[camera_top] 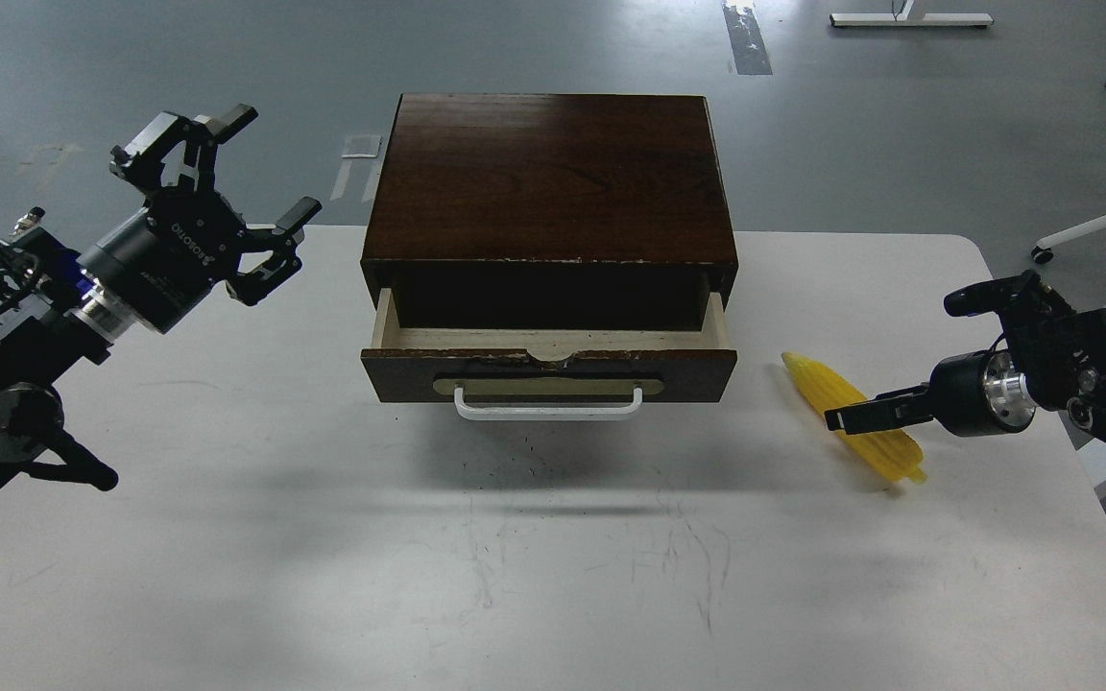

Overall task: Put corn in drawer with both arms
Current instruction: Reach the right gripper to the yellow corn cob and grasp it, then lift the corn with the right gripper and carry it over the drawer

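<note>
1. Far left, at 9 o'clock: left pincer [227,197] raised off the bench [323,537], fingers spread wide, released, grasping nothing, well apart from the box.
2. Centre, toward 12 o'clock: dark wooden box [553,173] sitting on the white bench, top bare and glossy.
3. Just below it: drawer [549,369] pulled partway out, pale inner sides showing, dark front facing 6 o'clock, white bar handle [549,411] on its brass-coloured plate. Inside of the drawer mostly in shadow, contents not readable.
4. Over at 3 o'clock from the drawer: corn [827,389] lying on the bench, bright yellow, pointed tip aimed toward 10 o'clock, blunt end toward 4 o'clock. Near the drawer front's right corner, not touching it. Not in the drawer.
5. Far right, 3 o'clock: right pincer [851,417] coming in low and angled steeply down, its dark tip crossing the corn's middle. Seen side-on and dark, fingers not separable; cannot tell whether clenched on the corn or merely over it.
6. Beyond the bench at 12 to 2 o'clock: grey floor [899,115].
</note>
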`<state>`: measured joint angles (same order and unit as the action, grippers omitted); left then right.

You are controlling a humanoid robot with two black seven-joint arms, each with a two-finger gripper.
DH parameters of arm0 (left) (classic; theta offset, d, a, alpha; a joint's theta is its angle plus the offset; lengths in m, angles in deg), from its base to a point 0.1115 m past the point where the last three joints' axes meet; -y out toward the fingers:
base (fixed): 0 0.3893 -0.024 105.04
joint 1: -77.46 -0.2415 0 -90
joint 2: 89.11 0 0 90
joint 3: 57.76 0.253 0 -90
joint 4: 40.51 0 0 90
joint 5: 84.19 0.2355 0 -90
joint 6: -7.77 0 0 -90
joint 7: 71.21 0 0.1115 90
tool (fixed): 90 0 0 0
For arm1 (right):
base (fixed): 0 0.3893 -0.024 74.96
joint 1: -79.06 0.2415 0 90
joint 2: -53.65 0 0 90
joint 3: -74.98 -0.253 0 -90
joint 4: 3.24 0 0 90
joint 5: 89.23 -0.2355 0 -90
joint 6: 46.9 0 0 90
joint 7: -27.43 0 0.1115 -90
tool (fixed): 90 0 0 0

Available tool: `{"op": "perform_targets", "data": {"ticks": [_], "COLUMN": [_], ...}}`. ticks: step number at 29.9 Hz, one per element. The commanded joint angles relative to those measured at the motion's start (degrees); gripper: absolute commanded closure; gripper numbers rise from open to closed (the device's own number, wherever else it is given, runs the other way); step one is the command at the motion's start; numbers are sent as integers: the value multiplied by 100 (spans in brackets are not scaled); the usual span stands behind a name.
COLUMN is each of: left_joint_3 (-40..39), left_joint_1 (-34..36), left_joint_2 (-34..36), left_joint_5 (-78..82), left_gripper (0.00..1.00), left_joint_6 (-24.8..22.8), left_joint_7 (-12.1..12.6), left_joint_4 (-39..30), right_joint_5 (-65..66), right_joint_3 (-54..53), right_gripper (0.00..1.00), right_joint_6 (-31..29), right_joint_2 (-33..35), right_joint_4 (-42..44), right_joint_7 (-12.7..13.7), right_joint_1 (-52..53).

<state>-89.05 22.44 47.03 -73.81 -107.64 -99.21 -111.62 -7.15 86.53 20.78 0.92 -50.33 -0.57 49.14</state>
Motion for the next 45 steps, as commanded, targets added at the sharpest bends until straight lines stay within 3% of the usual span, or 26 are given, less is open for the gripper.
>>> {"op": "perform_targets", "data": {"ticks": [1,4,6,8,12,16,21,27,34,45], "left_joint_3": [0,0,0,0,0,-9,-26,-44,-140,-141], "left_joint_1": [0,0,0,0,0,0,0,9,9,18], "left_joint_2": [0,0,-9,-9,-9,-9,0,-79,-79,70], "left_joint_5": [0,0,0,0,0,0,8,0,210,211], "left_gripper": [1,1,1,1,1,1,2,1,2,1], "left_joint_6": [1,1,1,1,1,1,1,1,10,1], "left_joint_7": [0,0,0,0,0,0,0,0,0,0], "left_joint_4": [0,0,0,0,0,0,0,-8,-8,-35], "right_joint_5": [0,0,0,0,0,-9,-131,-132,-88,0], "right_joint_3": [84,234,260,260,269,269,181,216,829,2194], "right_gripper": [12,31,51,63,98,100,100,100,100,100], "right_joint_6": [87,123,131,131,131,131,140,123,158,1274], "right_joint_2": [-53,-53,-53,-36,35,166,491,431,-850,-2857], "right_joint_4": [33,33,25,16,-72,-247,-467,-757,-942,-951], "right_joint_7": [0,0,0,0,0,0,0,0,0,0], "right_joint_1": [-93,-84,-93,-93,-32,231,1476,2779,3965,4776]}}
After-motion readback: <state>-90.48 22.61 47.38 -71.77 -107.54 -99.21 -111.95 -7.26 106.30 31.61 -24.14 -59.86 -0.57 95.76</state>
